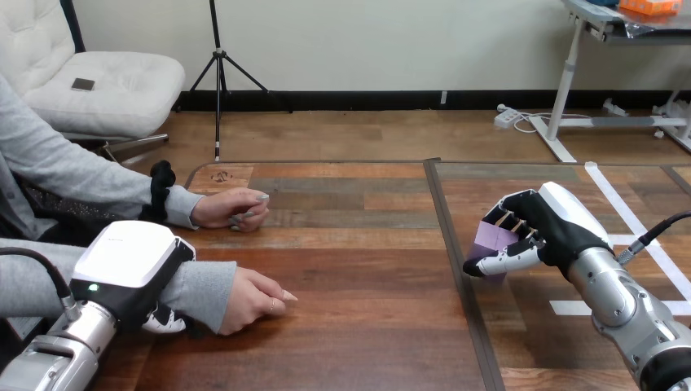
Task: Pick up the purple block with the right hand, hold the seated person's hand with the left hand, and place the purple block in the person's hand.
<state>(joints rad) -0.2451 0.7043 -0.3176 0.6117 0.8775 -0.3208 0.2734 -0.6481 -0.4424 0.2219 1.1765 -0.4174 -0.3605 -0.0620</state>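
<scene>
- Purple block (495, 241) was held in the right hand (547, 224), over the right half of the desk (367, 326), just right of the dark strip (456, 269) that ran front to back across the surface.
- Left hand (130, 269) lay at the near left of the desk, its white back up, on top of the grey-sleeved person's wrist (200, 289). Its fingers (167, 319) were curled under the sleeve, gripping that wrist.
- Person's nearer hand (254, 300) rested on the desk just beyond the left hand. It was loosely curled, pointed toward the centre and held nothing.
- Right hand fingers (505, 262) were closed on the purple block, with the thumb side low and the block between. Whether the block cleared the desk could not be determined.
- White tape lines (627, 216) crossed the desk beside the right hand.
- Person's farther hand (235, 209) rested on the desk at the far left, well apart from the block.
</scene>
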